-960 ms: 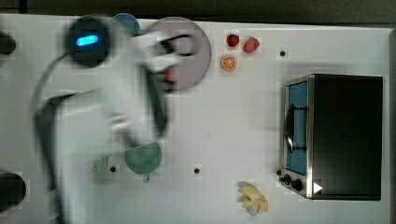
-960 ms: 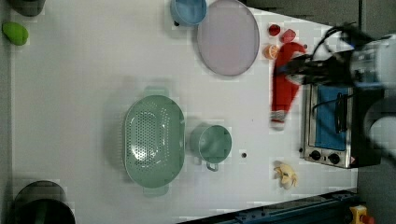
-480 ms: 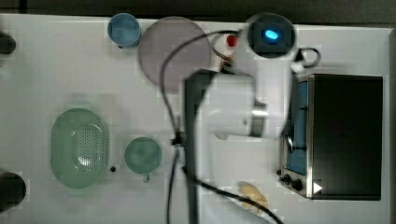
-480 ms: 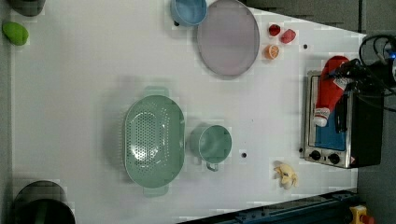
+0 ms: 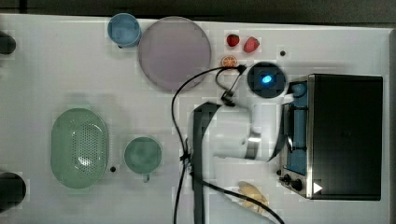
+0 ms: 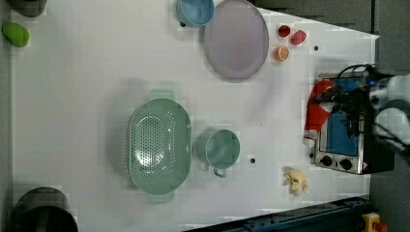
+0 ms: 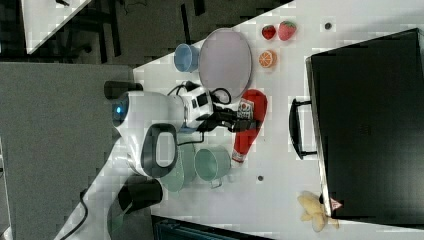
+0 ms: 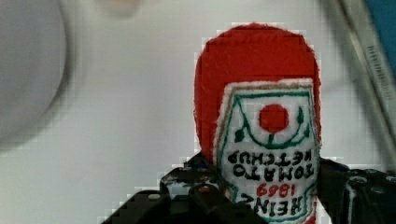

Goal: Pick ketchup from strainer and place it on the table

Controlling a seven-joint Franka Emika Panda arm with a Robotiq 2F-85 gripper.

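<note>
My gripper [image 8: 266,198] is shut on the ketchup [image 8: 259,116], a red bottle with a white-and-red label, its dark fingers [image 8: 205,198] pressing either side of the label. In the left view the ketchup [image 6: 318,112] hangs at the gripper [image 6: 338,99] just in front of the oven door, white cap toward the left view's bottom. The right view shows the ketchup [image 7: 250,125] over bare table [image 7: 280,165] between plate and oven, with the gripper [image 7: 235,119] at its label. The pale green strainer [image 5: 79,147] [image 6: 159,142] holds nothing. In the top view the arm hides the bottle.
A black toaster oven [image 5: 343,135] stands at the top view's right. A green cup [image 5: 143,155] sits beside the strainer. A lilac plate [image 5: 174,52], blue cup [image 5: 123,29], two strawberries [image 5: 233,40], an orange slice [image 5: 229,60] and a banana [image 5: 252,193] lie around.
The arm has swung from near the plate to the oven side, carrying the ketchup. In the left view the bottle went right, then came back a little left and lower.
</note>
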